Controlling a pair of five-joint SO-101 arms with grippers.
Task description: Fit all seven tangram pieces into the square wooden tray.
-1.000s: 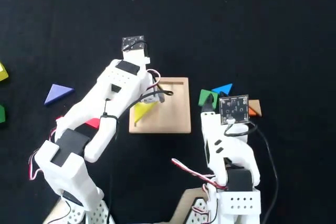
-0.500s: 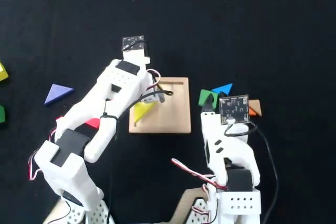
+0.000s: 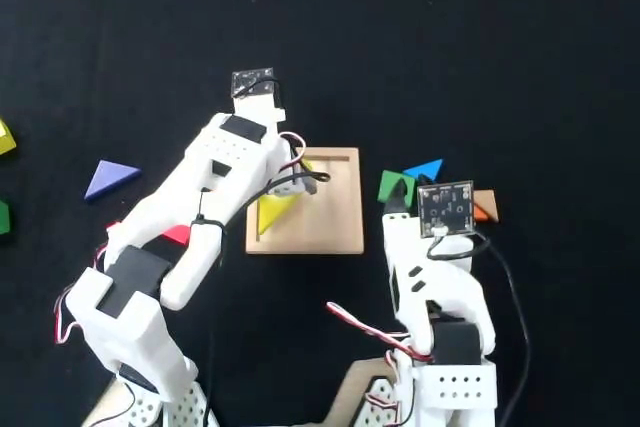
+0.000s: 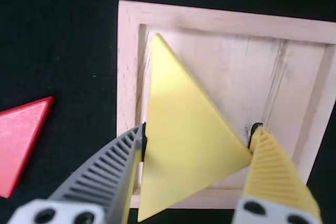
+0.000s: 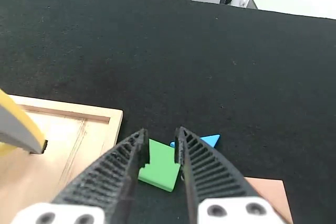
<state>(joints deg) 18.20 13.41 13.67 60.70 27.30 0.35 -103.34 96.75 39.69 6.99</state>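
Note:
The square wooden tray [image 3: 338, 245] lies mid-table. My left gripper [image 4: 198, 132] is opening around a large yellow triangle [image 4: 184, 140], tilted over the tray's [image 4: 128, 66] left part; in the high view this triangle [image 3: 272, 211] shows under the left arm. My right gripper [image 5: 160, 132] hangs just right of the tray, slightly open, with nothing between its fingers, above a green piece [image 5: 160, 169]. A blue triangle [image 5: 207, 140] and a brown piece [image 5: 268, 192] lie beside the green one.
A red triangle [image 3: 176, 234] lies left of the tray, partly under the left arm, and a purple triangle [image 3: 108, 178] farther left. A yellow piece [image 3: 5, 137] and a green piece [image 3: 3, 217] sit at the table's left edge.
The yellow triangle has shifted slightly in the left gripper over the tray. The right arm has not moved.

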